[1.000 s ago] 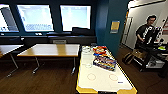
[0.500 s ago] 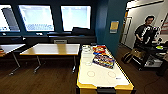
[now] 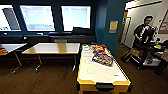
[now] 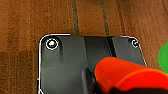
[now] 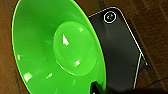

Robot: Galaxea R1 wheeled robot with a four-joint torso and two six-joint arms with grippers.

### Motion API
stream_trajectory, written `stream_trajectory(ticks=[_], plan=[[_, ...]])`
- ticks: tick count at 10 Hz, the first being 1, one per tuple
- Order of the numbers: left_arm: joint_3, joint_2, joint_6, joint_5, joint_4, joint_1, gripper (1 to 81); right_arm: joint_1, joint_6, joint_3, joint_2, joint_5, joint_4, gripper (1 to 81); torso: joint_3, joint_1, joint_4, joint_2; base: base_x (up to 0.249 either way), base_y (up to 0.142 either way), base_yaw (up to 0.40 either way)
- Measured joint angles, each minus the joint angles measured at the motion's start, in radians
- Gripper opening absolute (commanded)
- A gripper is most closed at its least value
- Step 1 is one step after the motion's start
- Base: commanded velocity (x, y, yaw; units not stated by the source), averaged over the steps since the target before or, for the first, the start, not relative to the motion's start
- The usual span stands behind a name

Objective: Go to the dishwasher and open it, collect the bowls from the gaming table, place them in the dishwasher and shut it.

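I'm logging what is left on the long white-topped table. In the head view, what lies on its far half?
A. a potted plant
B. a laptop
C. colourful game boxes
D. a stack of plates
C: colourful game boxes lie on the far half of the gaming table, whose near half is bare.

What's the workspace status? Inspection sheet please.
Surface: white-topped table with yellow edge, ahead; dark wood floor.
Job's things: green bowl large at the right wrist, over the floor; orange bowl at the left wrist; dishwasher nothing seen.
Clutter: colourful game boxes on the table.
Grippers: black fingers partly seen at both wrists, beside the bowls.
Cables: a thin dark one on the floor at right, near the cart.
Surroundings: wooden table to the left, windows behind, person with a cart at right.
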Motion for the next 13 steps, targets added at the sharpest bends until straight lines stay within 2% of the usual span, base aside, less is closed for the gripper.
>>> stream_trajectory(ticks=[13], plan=[[-0.001,0.008,0.0,0.0,0.019,0.013,1.0,0.0,-0.012,-0.003,0.022,-0.003,-0.026,1.0,0.0,0.0,0.0,0.0,-0.132,0.0,0.0]])
